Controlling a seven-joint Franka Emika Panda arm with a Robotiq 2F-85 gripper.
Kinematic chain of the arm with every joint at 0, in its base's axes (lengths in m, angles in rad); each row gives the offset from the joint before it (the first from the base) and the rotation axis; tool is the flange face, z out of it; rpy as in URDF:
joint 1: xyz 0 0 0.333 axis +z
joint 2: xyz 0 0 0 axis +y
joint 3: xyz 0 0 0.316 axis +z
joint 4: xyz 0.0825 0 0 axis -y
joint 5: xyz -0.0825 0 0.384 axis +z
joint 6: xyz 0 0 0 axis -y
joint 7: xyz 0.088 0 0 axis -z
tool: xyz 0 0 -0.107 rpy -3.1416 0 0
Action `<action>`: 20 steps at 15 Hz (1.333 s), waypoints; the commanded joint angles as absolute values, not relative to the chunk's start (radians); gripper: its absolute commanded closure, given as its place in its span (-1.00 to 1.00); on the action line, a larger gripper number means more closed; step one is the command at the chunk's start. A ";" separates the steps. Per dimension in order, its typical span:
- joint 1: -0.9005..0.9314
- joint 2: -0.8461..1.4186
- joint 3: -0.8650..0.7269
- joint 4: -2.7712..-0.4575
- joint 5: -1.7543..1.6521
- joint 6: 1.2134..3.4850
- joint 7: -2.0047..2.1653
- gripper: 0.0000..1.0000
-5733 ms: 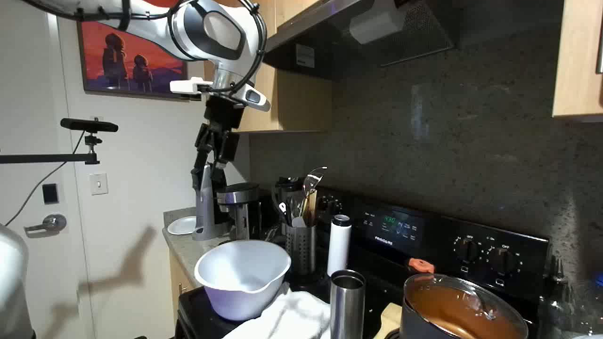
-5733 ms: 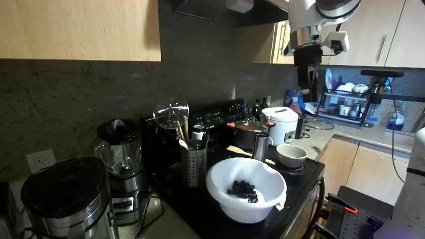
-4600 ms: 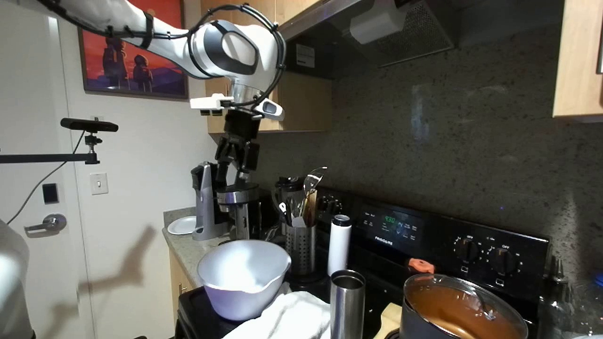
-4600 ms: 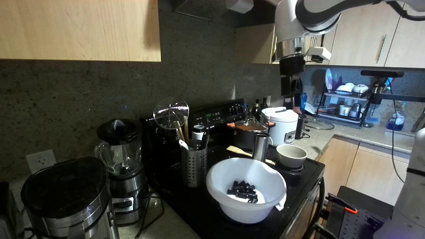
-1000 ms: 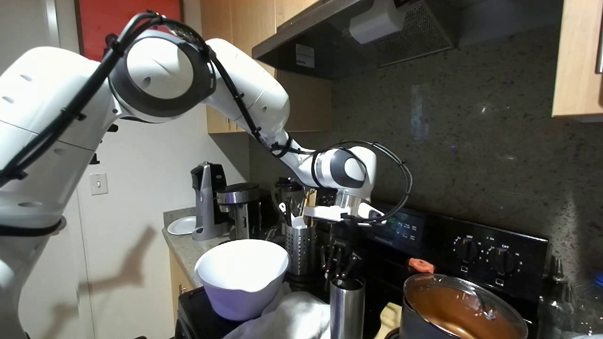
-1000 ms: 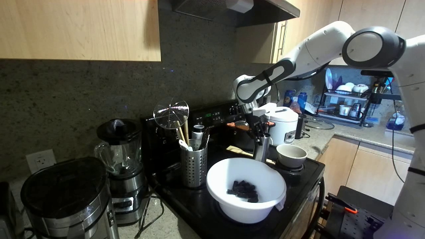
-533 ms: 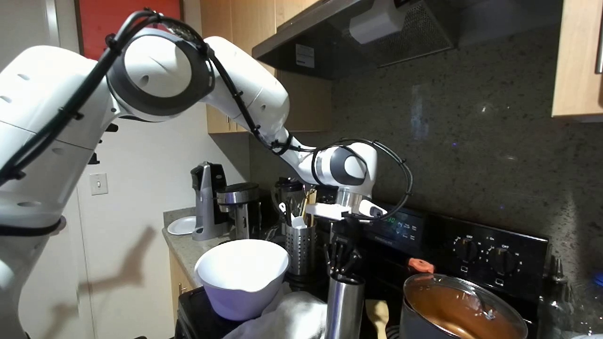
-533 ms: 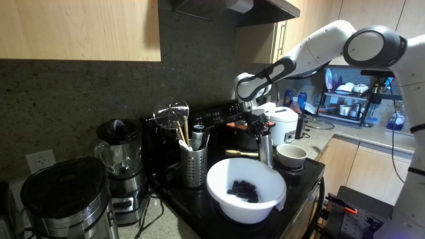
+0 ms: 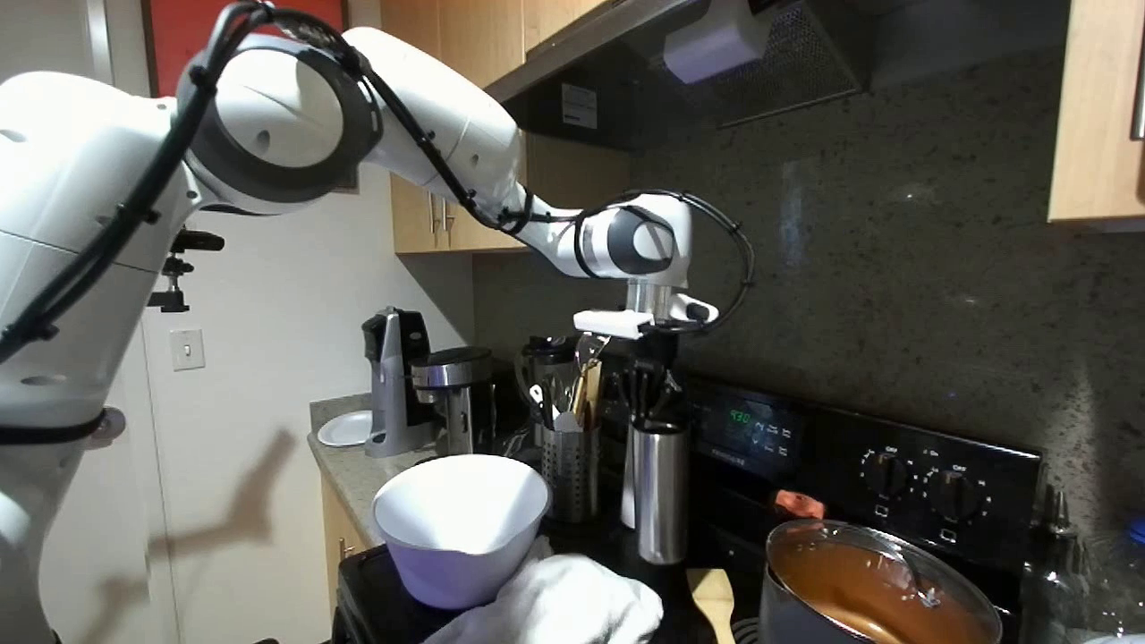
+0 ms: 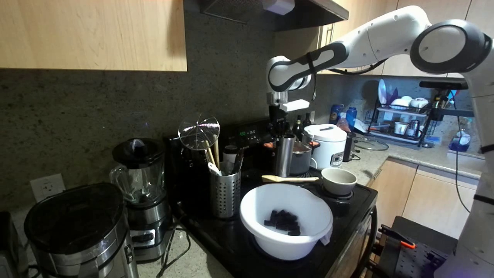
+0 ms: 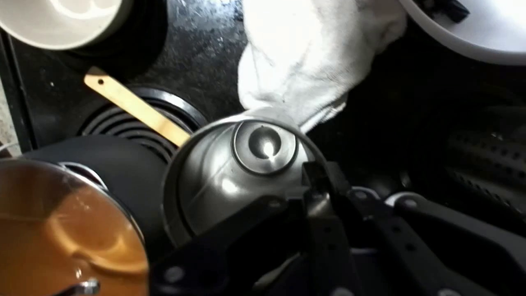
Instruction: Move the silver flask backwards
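Observation:
The silver flask (image 9: 662, 501) hangs upright or nearly so from my gripper (image 9: 650, 413), in front of the stove's back panel. In the wrist view one fingertip is inside the flask (image 11: 205, 193) and one outside, so the gripper (image 11: 324, 174) is shut on its rim wall. The flask's open mouth and inner bottom show there. In an exterior view the flask (image 10: 285, 156) stands out in front of the dark pot, its base just behind a wooden spatula. Whether that base touches the cooktop I cannot tell.
The wooden spatula (image 11: 135, 109) lies across a burner. A lidded pot (image 9: 787, 599) stands beside the flask. The white capped cylinder (image 10: 230, 153) and utensil holder (image 10: 225, 197) are close by. In front are a white bowl (image 9: 461, 555), a cloth (image 9: 572, 599) and a beige bowl (image 10: 339, 181).
The gripper has closed on the flask's rim. The flask tilted half a second ago, then rose and moved toward the back panel, straightening up. The spatula has turned on the cooktop.

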State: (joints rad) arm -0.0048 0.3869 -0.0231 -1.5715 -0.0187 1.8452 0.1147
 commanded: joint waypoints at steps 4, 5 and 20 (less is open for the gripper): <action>0.048 0.415 0.021 -1.428 0.054 1.945 0.186 0.96; 0.055 0.434 0.024 -1.416 0.054 1.968 0.193 0.96; 0.069 0.645 -0.013 -1.324 0.028 2.104 0.213 0.96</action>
